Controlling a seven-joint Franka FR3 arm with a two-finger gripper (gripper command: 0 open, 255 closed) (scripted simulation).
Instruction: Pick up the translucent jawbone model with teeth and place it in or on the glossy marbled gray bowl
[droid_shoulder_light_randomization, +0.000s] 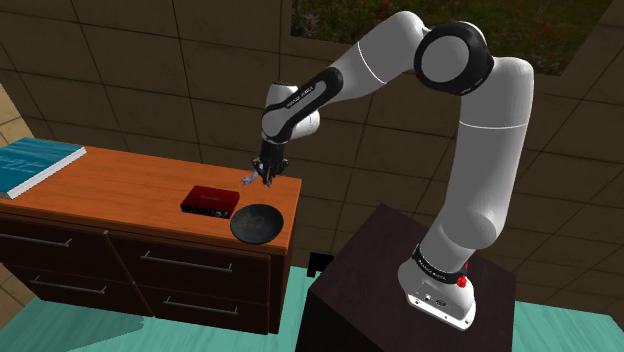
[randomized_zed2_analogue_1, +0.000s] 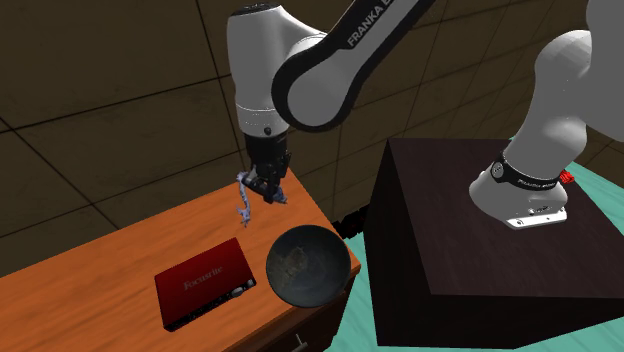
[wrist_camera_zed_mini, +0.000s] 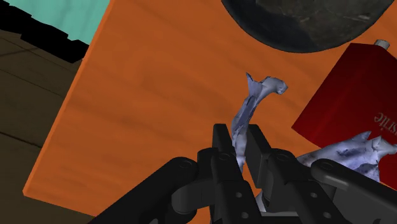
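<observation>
Over the wooden dresser top (droid_shoulder_light_randomization: 130, 185), near its end closest to the stand (droid_shoulder_light_randomization: 400, 290), the black gripper (droid_shoulder_light_randomization: 268, 175) points downward from the white arm. Its two fingers are pinched on the jawbone model (droid_shoulder_light_randomization: 246, 180), a pale bluish-white, curved piece. The wrist view confirms the clasp: the fingers (wrist_camera_zed_mini: 221, 143) press one limb of the jawbone model (wrist_camera_zed_mini: 257, 95) from both sides, and the other limb juts out beside the hand. In the second exterior view the jawbone model (randomized_zed2_analogue_1: 243, 205) hangs below the gripper (randomized_zed2_analogue_1: 265, 190) on that view's left. Whether its lower tip touches the dresser top (randomized_zed2_analogue_1: 90, 290) cannot be told.

The bowl (droid_shoulder_light_randomization: 256, 222) is dark grey, glossy and faintly mottled. It sits upright at the corner of the top beside the stand, with nothing inside it (randomized_zed2_analogue_1: 305, 265). A flat red box (droid_shoulder_light_randomization: 209, 201) with white lettering lies just beside the bowl, on the shoulder view's left, with a narrow gap between them. A teal book (droid_shoulder_light_randomization: 35, 162) lies at the far end of the top, well apart from the rest.
</observation>
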